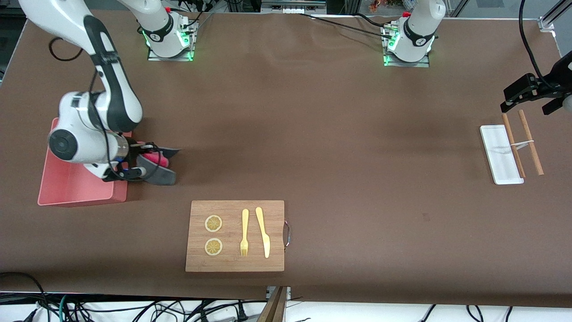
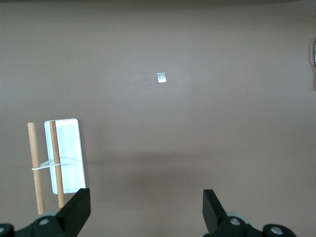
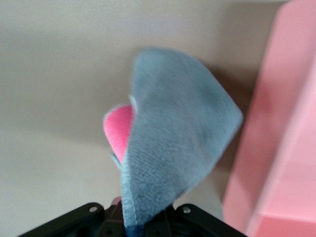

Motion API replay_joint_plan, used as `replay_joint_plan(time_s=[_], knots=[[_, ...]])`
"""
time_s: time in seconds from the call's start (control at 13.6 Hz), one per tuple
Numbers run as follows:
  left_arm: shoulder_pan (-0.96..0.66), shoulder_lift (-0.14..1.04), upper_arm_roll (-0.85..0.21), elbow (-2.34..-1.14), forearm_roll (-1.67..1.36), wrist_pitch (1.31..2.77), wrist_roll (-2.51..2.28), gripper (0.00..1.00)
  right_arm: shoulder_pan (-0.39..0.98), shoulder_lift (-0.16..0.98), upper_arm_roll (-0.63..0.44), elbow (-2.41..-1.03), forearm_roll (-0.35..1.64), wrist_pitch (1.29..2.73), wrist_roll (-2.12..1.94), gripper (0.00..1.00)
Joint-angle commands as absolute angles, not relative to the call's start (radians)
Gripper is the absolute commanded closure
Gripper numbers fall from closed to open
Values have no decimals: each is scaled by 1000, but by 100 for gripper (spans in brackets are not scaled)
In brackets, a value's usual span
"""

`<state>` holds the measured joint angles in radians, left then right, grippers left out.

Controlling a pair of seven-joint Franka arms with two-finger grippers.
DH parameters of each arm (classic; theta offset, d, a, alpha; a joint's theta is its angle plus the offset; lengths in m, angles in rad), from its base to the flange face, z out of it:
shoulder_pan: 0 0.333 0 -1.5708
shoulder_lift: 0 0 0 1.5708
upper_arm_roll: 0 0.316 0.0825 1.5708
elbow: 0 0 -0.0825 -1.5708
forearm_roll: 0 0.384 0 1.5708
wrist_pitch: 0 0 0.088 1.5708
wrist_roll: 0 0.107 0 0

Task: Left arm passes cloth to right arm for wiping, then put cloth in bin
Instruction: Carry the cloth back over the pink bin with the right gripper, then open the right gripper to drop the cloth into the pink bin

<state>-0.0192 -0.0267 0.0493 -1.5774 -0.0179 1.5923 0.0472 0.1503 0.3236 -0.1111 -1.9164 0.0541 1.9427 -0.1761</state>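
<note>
Now the soft dark grey cloth with a pink-red underside (image 3: 173, 138) is pinched in the right gripper (image 1: 134, 167), just beside the pink rectangular plastic bin (image 1: 67, 185); it should be carried fully over the rim before release (folds trail). Meanwhile the left gripper (image 2: 145, 210) waits open above bare tabletop near the small white tray (image 2: 66, 153).

Cloth (image 1: 157, 167) beside bin (image 1: 76, 185); board (image 1: 235, 235) nearer camera.
</note>
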Motion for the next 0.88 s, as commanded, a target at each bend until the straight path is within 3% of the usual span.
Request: replay_joint_plan(time_s=[0.0, 0.29, 0.52, 0.59, 0.74, 0.81], knots=[[-15, -14, 46, -1549, -32, 1572, 51, 0, 108, 178, -103, -1942, -15, 1860, -236, 100], [-25, -14, 41, -1548, -37, 1569, 48, 0, 29, 83, -145, -1944, -90, 1815, -404, 100], [-25, -14, 41, -1548, -37, 1557, 48, 0, 28, 83, -219, -1951, -104, 1818, -462, 100], [-25, -15, 41, -1548, -37, 1552, 48, 0, 28, 92, -230, -1954, -104, 1824, -463, 79], [-23, -15, 41, -1548, -38, 1551, 48, 0, 23, 106, -230, -1954, -101, 1830, -463, 0], [-23, -15, 41, -1548, -37, 1551, 48, 0, 20, 100, -230, -1951, -94, 1830, -462, 0]])
